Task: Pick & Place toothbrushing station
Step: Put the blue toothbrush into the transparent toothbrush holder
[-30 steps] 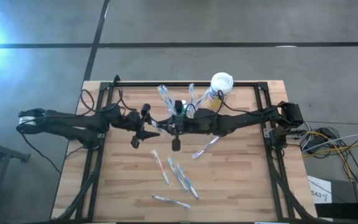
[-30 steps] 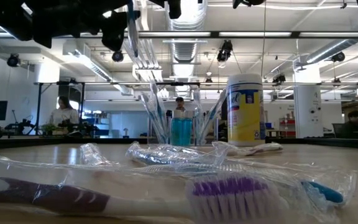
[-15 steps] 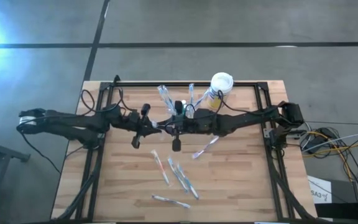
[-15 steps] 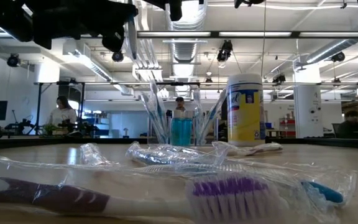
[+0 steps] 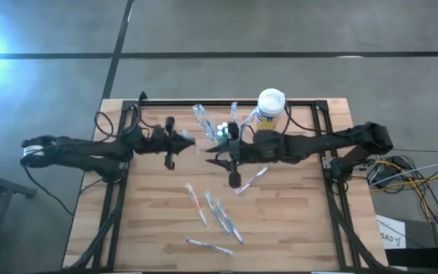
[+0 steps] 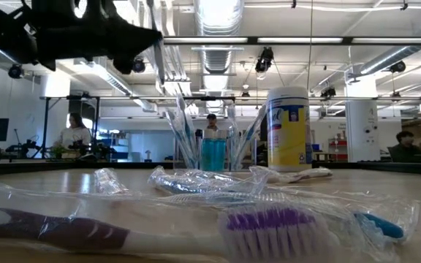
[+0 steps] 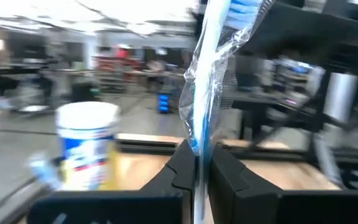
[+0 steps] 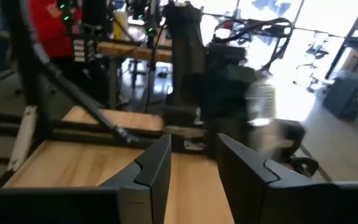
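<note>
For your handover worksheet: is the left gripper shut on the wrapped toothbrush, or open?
Shut: the left gripper pinches the wrapped toothbrush between both fingers.

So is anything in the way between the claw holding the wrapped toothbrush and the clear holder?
Nothing visible blocks it. The left gripper, shut on the wrapped toothbrush, hangs beside the holder. Brushes standing in the holder lean out toward it, and the open right gripper waits close by, off to one side.

1. Arms [image 5: 90,148] — two, one from each side of the counter [image 5: 295,228].
2. White-lidded canister [image 5: 270,103] — one.
3. See-through holder [image 6: 212,153] of upright brushes — one.
4. Wrapped toothbrushes [image 5: 219,213] lying loose on the counter — about five; overlaps make the count unsure.
</note>
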Controlling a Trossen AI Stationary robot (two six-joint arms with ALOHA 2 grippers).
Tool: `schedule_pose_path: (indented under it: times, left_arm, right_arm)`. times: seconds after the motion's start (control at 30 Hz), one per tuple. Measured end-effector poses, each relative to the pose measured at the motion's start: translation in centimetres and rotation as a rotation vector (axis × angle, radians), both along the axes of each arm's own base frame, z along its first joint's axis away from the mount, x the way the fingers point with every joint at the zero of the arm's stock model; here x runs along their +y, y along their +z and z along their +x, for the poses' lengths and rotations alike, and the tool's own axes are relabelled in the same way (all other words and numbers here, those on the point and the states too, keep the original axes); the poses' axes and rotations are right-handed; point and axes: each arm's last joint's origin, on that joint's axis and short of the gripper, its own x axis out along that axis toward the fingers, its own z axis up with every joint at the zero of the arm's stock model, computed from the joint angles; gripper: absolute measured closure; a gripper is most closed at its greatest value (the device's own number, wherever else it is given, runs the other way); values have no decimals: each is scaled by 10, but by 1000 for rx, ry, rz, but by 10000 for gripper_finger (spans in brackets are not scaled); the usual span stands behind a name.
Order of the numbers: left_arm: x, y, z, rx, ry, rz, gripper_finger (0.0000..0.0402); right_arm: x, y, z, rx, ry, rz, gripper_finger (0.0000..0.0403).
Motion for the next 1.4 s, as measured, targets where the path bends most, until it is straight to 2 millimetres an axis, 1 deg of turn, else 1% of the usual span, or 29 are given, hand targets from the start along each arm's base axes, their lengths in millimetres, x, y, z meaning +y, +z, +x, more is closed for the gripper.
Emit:
schedule_pose_path:
  times: [0.1,0.23,0.33,0.43,0.57,0.63,0.73,0.8,0.9,0.97,1.13,1.23,1.33,1.4]
  left_arm:
    - [13,-2,-2,2,86,-12,382]
    - [28,-11,3,22,147,-17,382]
    - [37,-19,10,16,150,-12,382]
    - [44,-30,19,-3,126,-8,382]
    - [56,-44,34,23,134,0,382]
    - [63,-50,42,51,146,-4,382]
    - [71,-59,52,83,179,8,382]
    - [77,-62,56,88,211,20,382]
    - [86,-63,60,82,248,25,382]
    - [90,-63,62,80,272,35,382]
    - [93,-66,58,94,305,21,382]
    - [92,-72,55,110,372,-21,382]
    - [92,-80,52,123,450,-82,382]
    - [93,-86,52,119,475,-109,382]
  right_arm:
    - [15,-7,-5,36,42,0,292]
    - [32,-31,-11,87,98,-26,324]
    - [39,-51,-17,30,121,-30,358]
    - [35,-66,-33,-40,142,-4,388]
    - [23,-75,-65,-111,119,50,392]
    - [18,-78,-85,-113,101,51,394]
    - [11,-73,-117,-170,75,78,395]
    - [6,-75,-136,-198,55,89,395]
    - [0,-87,-159,-223,17,93,395]
    - [-2,-95,-172,-285,18,108,395]
    - [-6,-126,-191,-329,19,117,395]
    - [-8,-137,-197,-335,21,133,395]
    - [-9,-140,-200,-335,-2,124,395]
    - [-10,-136,-201,-364,-18,124,395]
